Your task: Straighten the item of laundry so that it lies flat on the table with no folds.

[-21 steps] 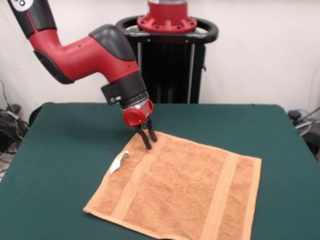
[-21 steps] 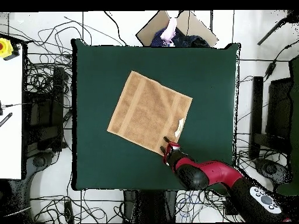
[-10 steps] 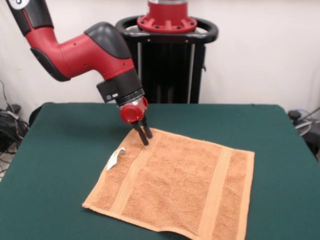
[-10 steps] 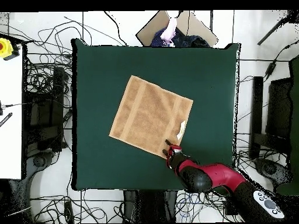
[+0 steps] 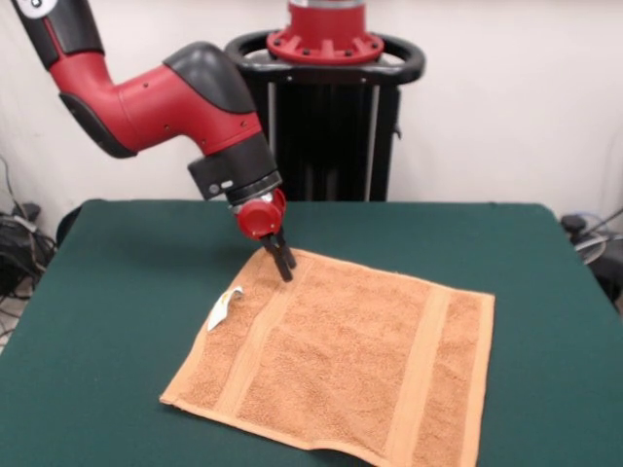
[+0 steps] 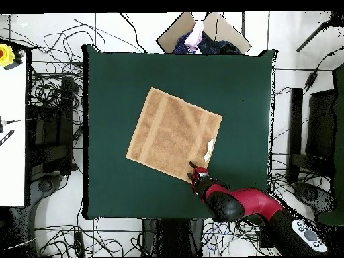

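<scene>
Here, end effector (image 5: 283,266) open at towel (image 5: 341,360) corner (tag (image 5: 224,310) nearby), towel spread on green table (image 5: 117,282).

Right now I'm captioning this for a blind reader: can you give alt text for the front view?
An orange-tan towel lies spread nearly flat on a dark green table, a small white tag at one edge. A red and black robot arm reaches down, its gripper open at the towel's far corner.

Orange-tan towel (image 5: 350,360) — spread flat, turned askew, on the green table (image 5: 127,292)
White tag (image 5: 225,309) is seen at one edge — two woven bands visible.
</scene>
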`<state>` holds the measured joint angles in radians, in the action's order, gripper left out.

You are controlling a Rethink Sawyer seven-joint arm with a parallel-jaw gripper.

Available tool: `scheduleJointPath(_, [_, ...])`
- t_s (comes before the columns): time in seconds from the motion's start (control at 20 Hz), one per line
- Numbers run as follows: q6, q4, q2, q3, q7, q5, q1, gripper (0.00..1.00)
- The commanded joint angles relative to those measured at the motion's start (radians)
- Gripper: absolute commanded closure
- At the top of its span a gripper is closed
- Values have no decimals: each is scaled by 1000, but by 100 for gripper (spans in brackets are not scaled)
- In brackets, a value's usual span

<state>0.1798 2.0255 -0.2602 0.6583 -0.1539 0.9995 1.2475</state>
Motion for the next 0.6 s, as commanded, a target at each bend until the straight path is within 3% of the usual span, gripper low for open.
scheduleJointPath(0.05, [318, -140, 30, -84, 219, 79, -2, 0])
scheduleJointPath(0.6, [409, -172, 33, -68, 373, 86, -5, 0])
